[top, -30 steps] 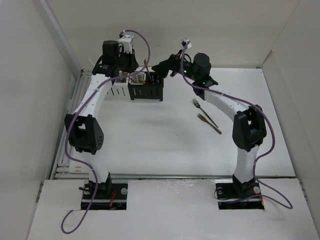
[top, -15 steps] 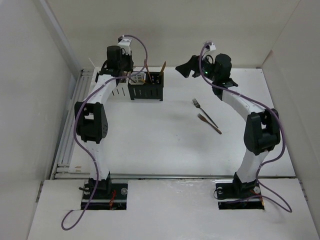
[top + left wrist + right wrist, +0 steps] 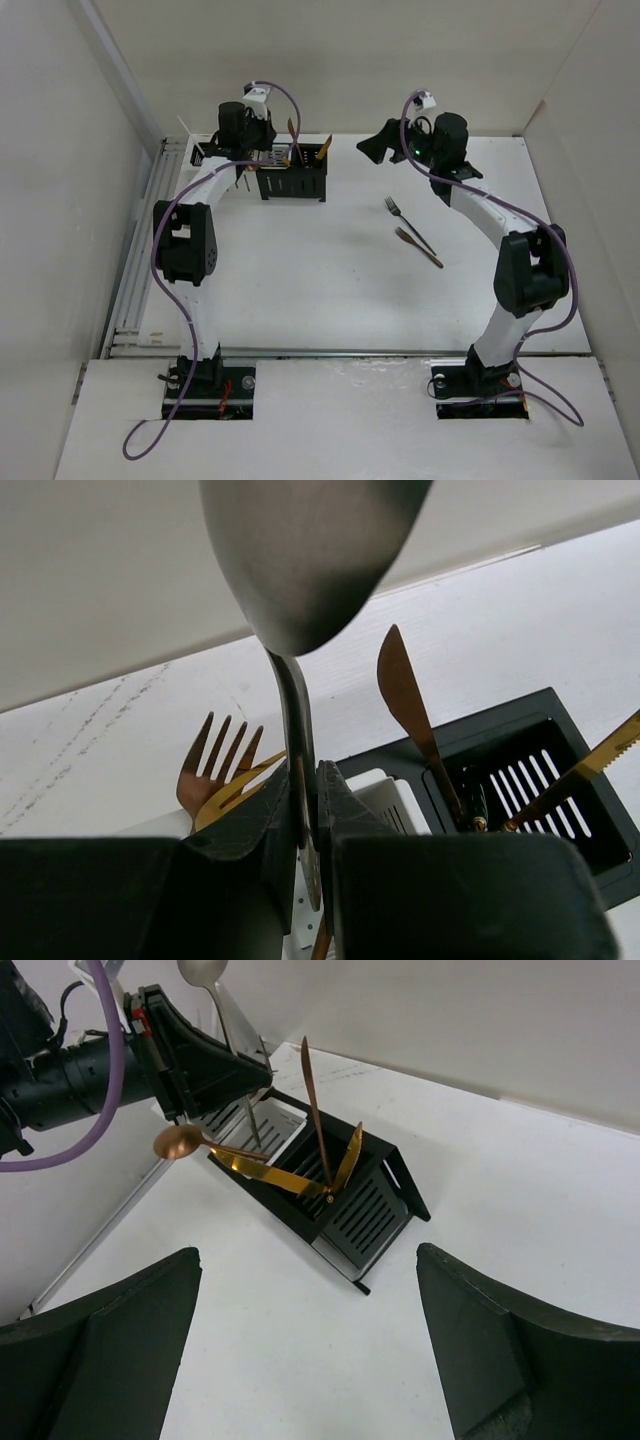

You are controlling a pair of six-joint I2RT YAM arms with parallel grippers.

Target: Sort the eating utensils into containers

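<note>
My left gripper is shut on the handle of a silver spoon, held upright over the white caddy; it also shows in the right wrist view. The black caddies hold a copper knife and a gold knife. A copper fork stands in the white caddy. My right gripper is open and empty, in the air to the right of the caddies. A silver fork and a copper utensil lie on the table to the right.
The white back wall stands just behind the caddies. A metal rail runs along the table's left edge. Purple cables loop over both arms. A copper-bowled spoon leans out of the caddies toward the left.
My right gripper has pulled down and to the right, away from the black caddies. My left arm has lowered the spoon over the caddies.
</note>
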